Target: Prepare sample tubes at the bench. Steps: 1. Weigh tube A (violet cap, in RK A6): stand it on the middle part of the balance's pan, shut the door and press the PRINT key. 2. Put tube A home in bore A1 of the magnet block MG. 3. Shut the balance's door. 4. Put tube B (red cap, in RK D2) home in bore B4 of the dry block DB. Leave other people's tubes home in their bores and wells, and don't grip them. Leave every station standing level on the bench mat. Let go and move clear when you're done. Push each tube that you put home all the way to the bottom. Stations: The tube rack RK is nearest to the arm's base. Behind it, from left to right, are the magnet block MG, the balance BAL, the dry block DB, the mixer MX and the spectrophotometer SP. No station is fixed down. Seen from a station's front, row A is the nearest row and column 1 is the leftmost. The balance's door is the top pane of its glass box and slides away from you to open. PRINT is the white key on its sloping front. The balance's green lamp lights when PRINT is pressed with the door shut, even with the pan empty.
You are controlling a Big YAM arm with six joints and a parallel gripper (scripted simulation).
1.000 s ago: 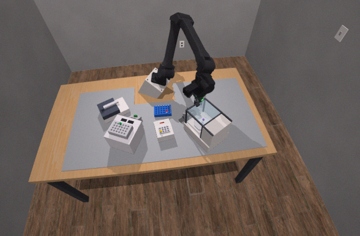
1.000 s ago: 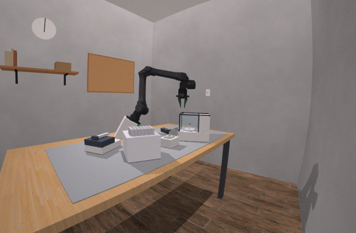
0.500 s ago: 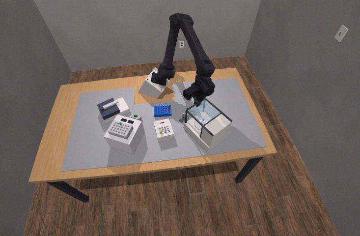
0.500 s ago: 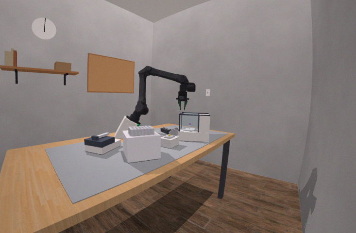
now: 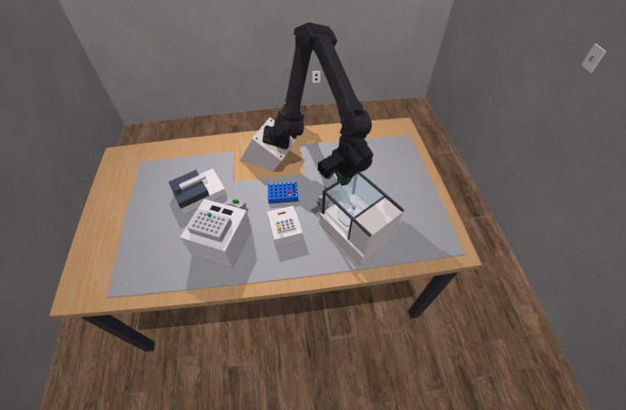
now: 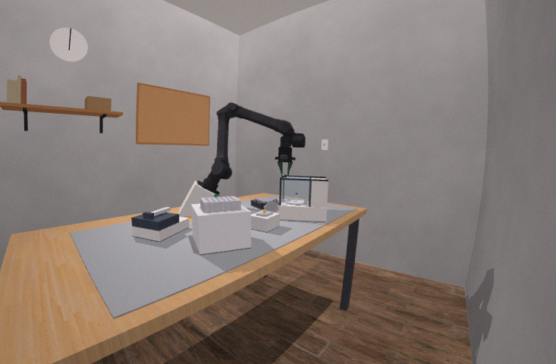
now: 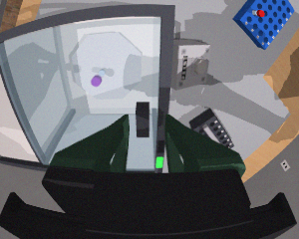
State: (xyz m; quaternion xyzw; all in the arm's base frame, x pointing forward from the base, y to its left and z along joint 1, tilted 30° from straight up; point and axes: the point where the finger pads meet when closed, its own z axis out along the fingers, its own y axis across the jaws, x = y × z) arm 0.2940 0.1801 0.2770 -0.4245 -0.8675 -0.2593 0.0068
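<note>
My gripper (image 6: 285, 174) (image 7: 147, 120) is partly open and empty, its fingertips close to the top of the balance's glass box. Tube A, violet cap (image 5: 353, 207) (image 6: 296, 193) (image 7: 96, 81), stands on the pan (image 7: 127, 52) inside. The top pane looks shut; its black handle (image 7: 143, 128) lies near the front edge, between the fingertips in the wrist view; contact cannot be told. The green lamp (image 7: 159, 162) is lit. Tube B, red cap (image 5: 289, 192) (image 7: 261, 13), stands in the blue rack (image 5: 274, 199). A black block with bores (image 7: 214, 130), apparently MG, lies beside the balance. PRINT is not clearly visible.
The white dry block (image 5: 276, 238) holds a yellow-capped tube (image 5: 278, 227). The tall white station (image 5: 212, 248) (image 6: 222, 233) and the dark-topped station (image 5: 180, 196) (image 6: 153, 221) stand farther along. A grey part (image 7: 194, 75) adjoins the balance's front. The balance housing (image 5: 378, 222) is tall.
</note>
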